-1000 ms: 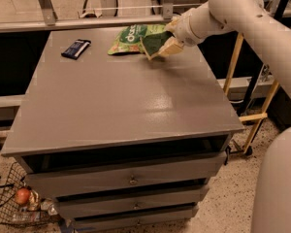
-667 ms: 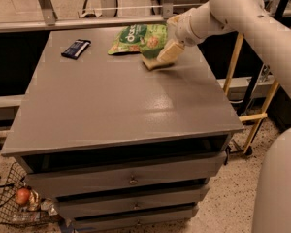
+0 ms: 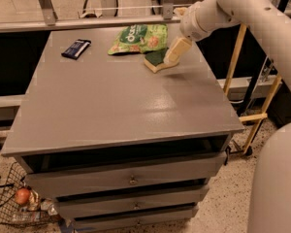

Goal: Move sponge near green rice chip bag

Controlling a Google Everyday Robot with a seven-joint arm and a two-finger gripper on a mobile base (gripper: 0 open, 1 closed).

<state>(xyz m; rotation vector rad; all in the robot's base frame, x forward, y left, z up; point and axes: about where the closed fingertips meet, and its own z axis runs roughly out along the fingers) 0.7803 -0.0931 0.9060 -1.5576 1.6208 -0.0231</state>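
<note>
The sponge (image 3: 156,59), dark green top over pale yellow foam, lies flat on the grey table (image 3: 116,106) at the back right. The green rice chip bag (image 3: 138,38) lies flat just behind and left of it, almost touching. My gripper (image 3: 170,57) reaches down from the upper right and sits at the sponge's right edge. It is open and does not hold the sponge. Both cream fingers show.
A small dark blue wrapped bar (image 3: 76,48) lies at the table's back left. A metal rail (image 3: 87,22) runs behind the table. Drawers (image 3: 131,178) are below its front edge. A wire basket (image 3: 19,205) sits on the floor at the left, yellow stand legs (image 3: 257,115) at the right.
The sponge, held tilted above the table a second ago, now lies flat by the bag. My gripper has let go of it and stays at its right edge.
</note>
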